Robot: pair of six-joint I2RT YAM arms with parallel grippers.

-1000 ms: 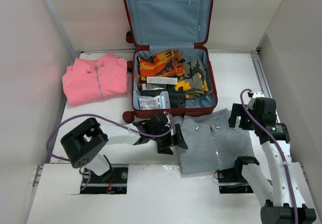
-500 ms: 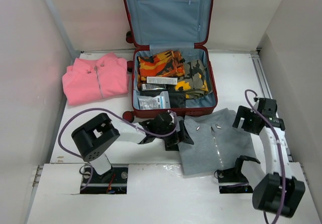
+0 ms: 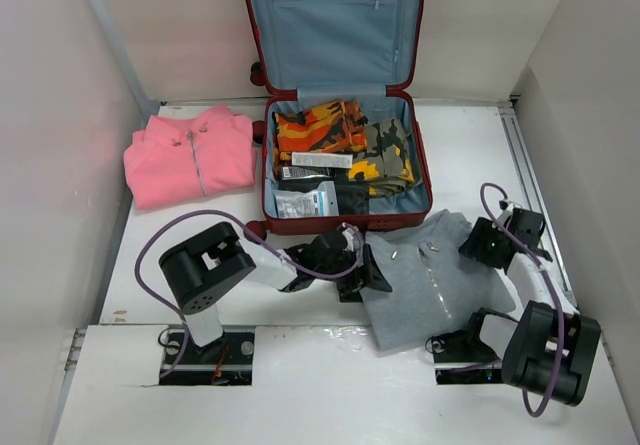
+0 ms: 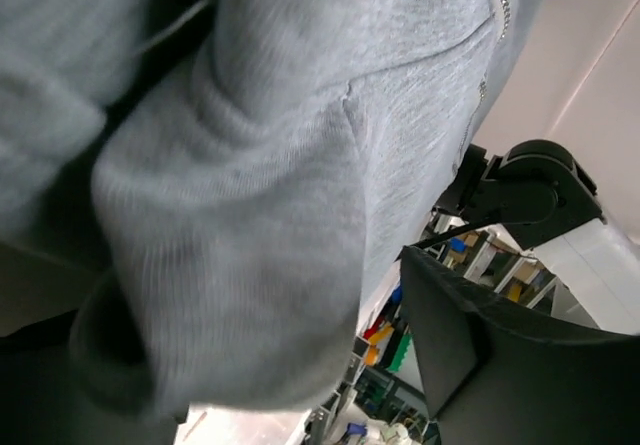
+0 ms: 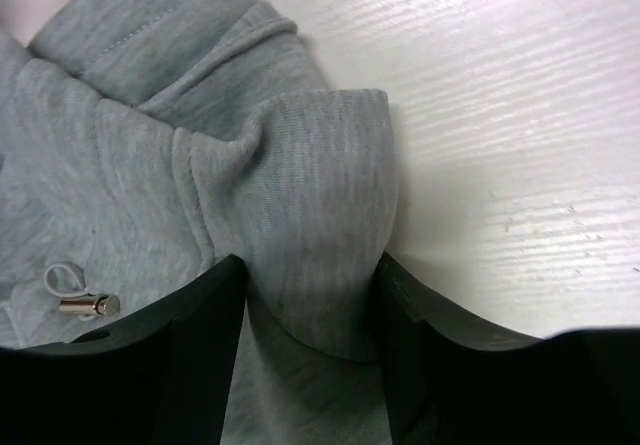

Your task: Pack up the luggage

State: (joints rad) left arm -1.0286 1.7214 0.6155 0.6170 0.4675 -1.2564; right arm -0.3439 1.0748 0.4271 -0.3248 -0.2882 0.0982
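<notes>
The luggage [image 3: 421,170], a dark-red suitcase, lies open at the back of the table with its blue-lined lid [image 3: 335,25] standing up. Camouflage clothes [image 3: 325,130] and packets [image 3: 305,202] lie inside. A grey hoodie [image 3: 430,290] lies on the table in front of it. My left gripper [image 3: 372,270] is at the hoodie's left edge. In the left wrist view its gripper [image 4: 280,365] is open, with bunched hoodie fabric [image 4: 250,215] between the fingers [image 4: 470,345] and a gap at one side. My right gripper [image 3: 480,248] is at the hoodie's right edge, and its gripper [image 5: 305,305] is closing on a fold of the hoodie [image 5: 310,195].
A folded pink jacket [image 3: 190,155] lies on the table left of the suitcase. White walls stand close on both sides. A suitcase wheel [image 3: 255,231] sits near my left arm. A metal drawstring tip [image 5: 85,305] lies on the hoodie.
My left gripper has moved right into the hoodie's left edge, and that edge has shifted right. My right gripper has come down and left onto the hoodie's right edge.
</notes>
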